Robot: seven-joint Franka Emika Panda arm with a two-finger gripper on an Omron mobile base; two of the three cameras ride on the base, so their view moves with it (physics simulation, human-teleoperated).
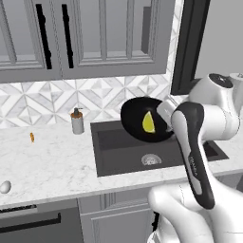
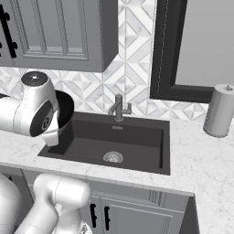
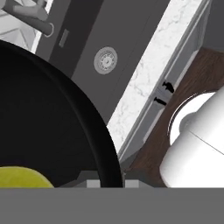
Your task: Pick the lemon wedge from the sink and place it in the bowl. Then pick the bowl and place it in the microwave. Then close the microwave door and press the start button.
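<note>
Above the sink (image 1: 123, 154), mid-frame in the left base view, I carry the bowl (image 1: 135, 121) tipped steeply on its rim, my jaws clamped on its right edge. Inside, low in its hollow, sits the lemon wedge (image 1: 148, 122).

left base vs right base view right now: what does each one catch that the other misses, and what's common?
Left base view: the lemon wedge lying inside the tilted bowl, a soap dispenser, a tiny orange bit and a small white egg-like thing on the counter.

Right base view: the faucet.

Both: the bowl lifted over the sink, its round drain and the marble counter.
</note>
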